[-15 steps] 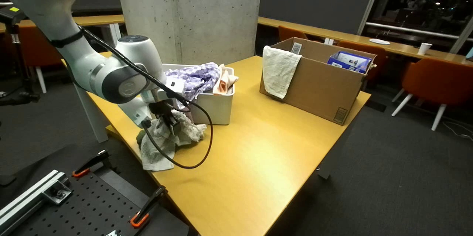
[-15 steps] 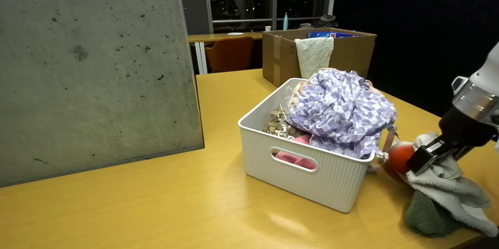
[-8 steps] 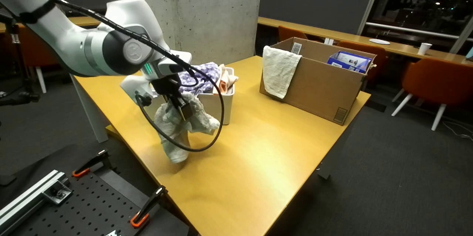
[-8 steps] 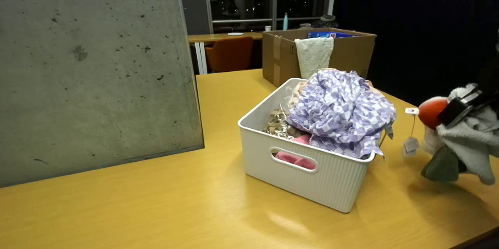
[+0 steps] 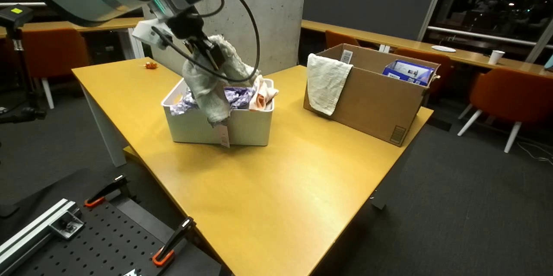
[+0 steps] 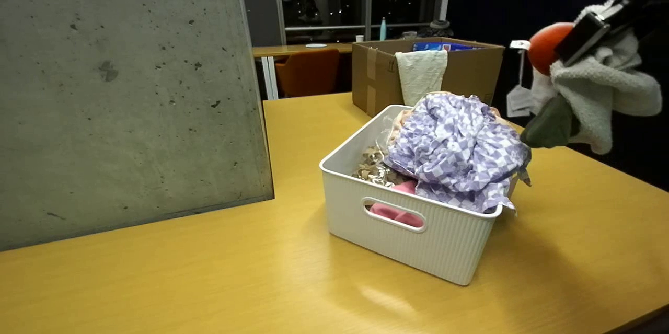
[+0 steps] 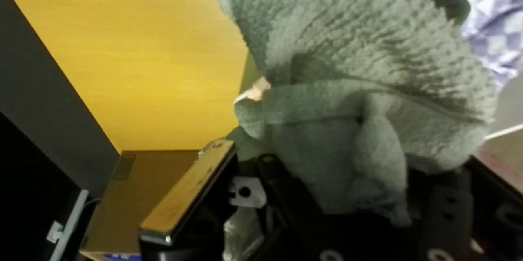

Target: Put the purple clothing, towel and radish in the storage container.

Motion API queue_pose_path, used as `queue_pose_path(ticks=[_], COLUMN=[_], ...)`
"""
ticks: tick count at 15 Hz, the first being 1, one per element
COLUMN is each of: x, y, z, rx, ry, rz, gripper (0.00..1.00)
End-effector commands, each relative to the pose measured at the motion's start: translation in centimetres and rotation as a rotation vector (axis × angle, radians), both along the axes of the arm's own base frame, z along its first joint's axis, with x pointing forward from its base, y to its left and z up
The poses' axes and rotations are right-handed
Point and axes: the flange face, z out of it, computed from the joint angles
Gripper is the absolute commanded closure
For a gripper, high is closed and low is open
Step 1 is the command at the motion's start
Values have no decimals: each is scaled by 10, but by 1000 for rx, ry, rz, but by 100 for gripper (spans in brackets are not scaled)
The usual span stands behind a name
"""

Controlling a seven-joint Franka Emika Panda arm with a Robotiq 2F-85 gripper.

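Note:
The white storage container [image 6: 407, 240] stands on the table; it also shows in an exterior view [image 5: 250, 127]. The purple-and-white checked clothing [image 6: 460, 151] lies heaped in it, with edges hanging over the rim; it shows at the right of the wrist view [image 7: 496, 20]. My gripper [image 6: 583, 38] is shut on the fluffy grey towel [image 6: 585, 78] and the plush radish [image 6: 549, 47], holding both above rim height beside the container. The radish's red top, dark green leaf and a hanging tag show. In the wrist view the towel [image 7: 367, 40] hides the radish's body and the grip.
A cardboard box [image 5: 367, 105] with a white cloth [image 5: 328, 86] over its edge stands at the table's far side. A concrete pillar [image 6: 115, 88] rises behind the container. Peach cloth [image 5: 262, 93] and a pink item [image 6: 397, 214] lie in the container. A small orange thing [image 5: 150, 65] lies on the table.
My gripper has risen from the tabletop beside the container, lifting the towel and radish with it to above the rim. The container and clothing have stayed in place.

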Motion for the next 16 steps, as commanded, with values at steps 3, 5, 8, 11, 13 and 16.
queue_pose_path(ticks=[3, 5, 8, 11, 13, 16], x=[49, 69, 93, 105, 109, 113], y=[66, 67, 64, 65, 63, 65], z=[19, -14, -88, -151, -176, -179], rx=[-14, -17, -25, -31, -32, -34], ry=[-74, -48, 29, 96, 119, 114], rz=[91, 99, 119, 151, 161, 170], gripper=[99, 99, 99, 99, 99, 72])
